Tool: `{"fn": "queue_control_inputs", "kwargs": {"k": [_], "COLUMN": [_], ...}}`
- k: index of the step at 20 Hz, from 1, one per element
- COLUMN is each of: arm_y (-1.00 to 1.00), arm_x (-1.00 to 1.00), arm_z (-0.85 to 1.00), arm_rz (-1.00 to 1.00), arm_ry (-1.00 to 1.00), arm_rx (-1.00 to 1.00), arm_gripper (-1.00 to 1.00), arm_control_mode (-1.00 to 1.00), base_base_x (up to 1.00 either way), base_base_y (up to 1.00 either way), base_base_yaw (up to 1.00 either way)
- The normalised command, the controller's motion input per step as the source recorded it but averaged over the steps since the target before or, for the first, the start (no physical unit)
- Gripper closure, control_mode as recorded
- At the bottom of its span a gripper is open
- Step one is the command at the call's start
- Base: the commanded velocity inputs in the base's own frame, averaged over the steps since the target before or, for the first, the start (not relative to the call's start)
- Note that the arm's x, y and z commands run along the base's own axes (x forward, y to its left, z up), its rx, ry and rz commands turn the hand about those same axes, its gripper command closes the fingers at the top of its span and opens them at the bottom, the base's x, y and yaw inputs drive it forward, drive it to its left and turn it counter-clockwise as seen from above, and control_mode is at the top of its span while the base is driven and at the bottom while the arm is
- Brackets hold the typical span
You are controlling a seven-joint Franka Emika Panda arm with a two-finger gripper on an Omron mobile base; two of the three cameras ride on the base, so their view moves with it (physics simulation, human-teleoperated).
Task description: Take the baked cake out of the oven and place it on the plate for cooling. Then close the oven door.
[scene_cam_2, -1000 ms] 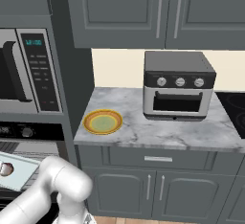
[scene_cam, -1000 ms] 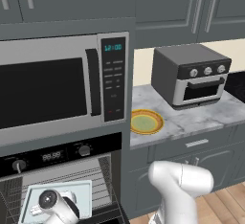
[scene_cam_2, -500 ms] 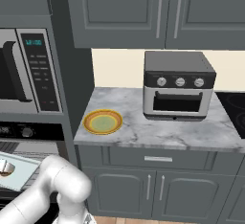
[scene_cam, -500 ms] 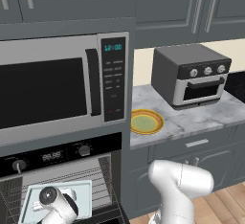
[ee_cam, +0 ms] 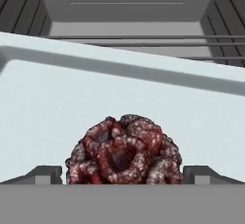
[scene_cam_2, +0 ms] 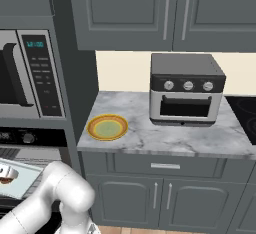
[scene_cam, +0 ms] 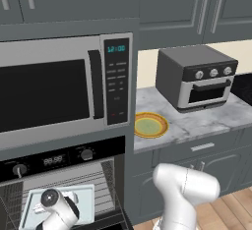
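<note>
Here: one cake on one tray, between spread end effector fingertips; one plate.

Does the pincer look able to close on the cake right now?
Probably yes: the open pincer has a fingertip either side of the baked cake on the tray, nothing between.

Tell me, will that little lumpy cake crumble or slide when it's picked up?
Probably soft: the baked cake looks knobbly and crumbly, so a hard squeeze may dent it. It is small and likely light. Sitting loose on the smooth baking tray, it could slide if nudged.
</note>
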Motion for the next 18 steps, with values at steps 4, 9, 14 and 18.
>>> {"fn": "queue_control_inputs", "kwargs": {"k": [4,9,14,18], "arm_y": [0.07,0.09,0.1,0.03], "arm_x": [0.06,0.04,-0.02,-0.05], "arm_z": [-0.17,-0.19,-0.26,-0.3], "arm_rz": [0.0,0.0,0.0,0.0], "arm_ry": [0.0,0.0,0.0,0.0], "arm_rx": [0.0,0.0,0.0,0.0], "arm_gripper": [-1.0,-1.0,1.0,1.0], "arm_control_mode": [-1.0,-1.0,-1.0,-1.0], "base_base_x": [0.0,0.0,0.0,0.0], "base_base_y": [0.0,0.0,0.0,0.0], "base_base_yaw": [0.0,0.0,0.0,0.0]}}
